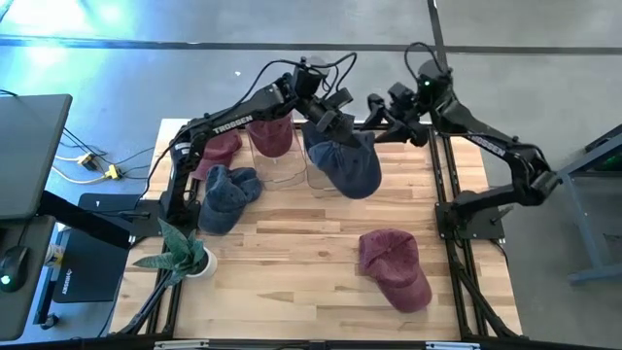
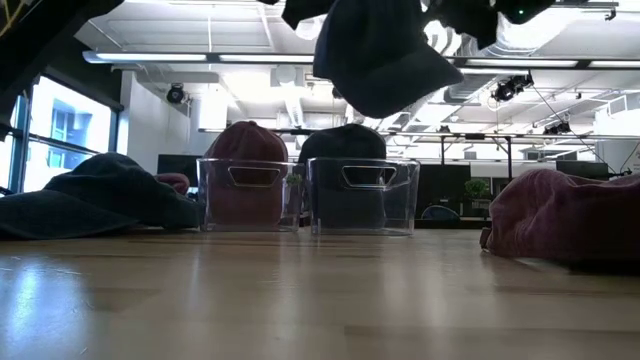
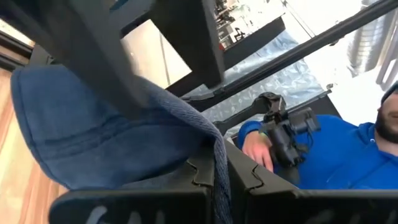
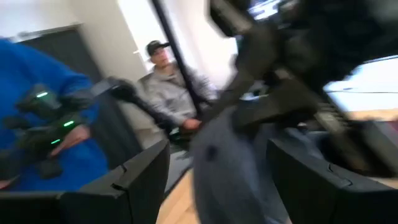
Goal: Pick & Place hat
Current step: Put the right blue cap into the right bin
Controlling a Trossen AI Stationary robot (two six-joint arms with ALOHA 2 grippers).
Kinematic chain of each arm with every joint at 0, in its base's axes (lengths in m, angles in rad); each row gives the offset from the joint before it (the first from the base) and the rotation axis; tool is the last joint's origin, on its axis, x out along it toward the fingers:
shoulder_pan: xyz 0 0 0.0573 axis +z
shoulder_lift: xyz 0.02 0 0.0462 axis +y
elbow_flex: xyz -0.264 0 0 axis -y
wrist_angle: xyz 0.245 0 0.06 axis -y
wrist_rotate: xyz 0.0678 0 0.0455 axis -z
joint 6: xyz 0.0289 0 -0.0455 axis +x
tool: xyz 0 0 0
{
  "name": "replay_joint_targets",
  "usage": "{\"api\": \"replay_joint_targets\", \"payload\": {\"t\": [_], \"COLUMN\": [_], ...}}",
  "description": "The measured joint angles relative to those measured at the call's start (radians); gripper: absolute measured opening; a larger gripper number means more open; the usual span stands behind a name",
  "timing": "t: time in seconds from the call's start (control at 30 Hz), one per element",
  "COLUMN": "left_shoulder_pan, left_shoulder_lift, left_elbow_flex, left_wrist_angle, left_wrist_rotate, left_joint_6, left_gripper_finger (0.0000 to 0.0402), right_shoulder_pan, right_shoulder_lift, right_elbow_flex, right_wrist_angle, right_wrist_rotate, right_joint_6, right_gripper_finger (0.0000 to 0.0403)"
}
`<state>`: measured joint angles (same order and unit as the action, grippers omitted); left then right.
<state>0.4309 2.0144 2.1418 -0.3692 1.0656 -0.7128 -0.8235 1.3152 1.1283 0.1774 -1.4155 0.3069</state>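
Blue denim hat [image 1: 348, 163] hangs pinched in my left claw [image 1: 324, 124] at upper centre of the frame, above the clear bins [image 1: 292, 165]. My right claw [image 1: 381, 109] stands wide beside it. Carrying step, I judge; next, take it with my right claw.

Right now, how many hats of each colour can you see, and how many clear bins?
Blue hats: 3, one on the table at left, one hanging from the left gripper, one in the right clear bin.
Maroon hats: 3.
Clear bins: 2.
Total: 8.
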Motion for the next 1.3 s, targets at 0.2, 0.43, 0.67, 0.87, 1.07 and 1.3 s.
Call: {"api": "replay_joint_targets", "payload": {"t": [0.2,0.43,0.67,0.87,1.07,1.3], "left_shoulder_pan": [0.001,0.000,-0.001,0.002,0.001,-0.018], "left_shoulder_lift": [0.000,0.000,0.000,-0.001,0.013,0.029], "left_elbow_flex": [0.000,0.000,0.000,0.000,0.001,0.001], "left_wrist_angle": [-0.001,0.016,0.133,0.201,0.208,0.240], "left_wrist_rotate": [-0.003,-0.001,0.044,0.098,0.100,0.254], "left_joint_6": [-0.002,0.000,0.021,0.030,0.085,0.136], "left_gripper_finger": [0.0005,0.0005,0.0017,0.0106,0.0208,0.0251], "right_shoulder_pan": [0.053,0.058,0.091,0.073,0.058,0.040], "right_shoulder_lift": [0.029,0.021,0.001,-0.078,-0.142,-0.197], "right_elbow_flex": [-0.011,-0.013,-0.013,-0.013,-0.013,-0.013], "right_wrist_angle": [-0.003,0.005,0.019,0.039,0.050,0.050], "right_wrist_rotate": [-0.016,-0.074,-0.075,-0.035,0.002,0.024], "right_joint_6": [-0.027,0.011,0.093,0.140,0.181,0.212], "right_gripper_finger": [0.0246,0.0131,0.0020,0.0006,0.0004,0.0004]}}
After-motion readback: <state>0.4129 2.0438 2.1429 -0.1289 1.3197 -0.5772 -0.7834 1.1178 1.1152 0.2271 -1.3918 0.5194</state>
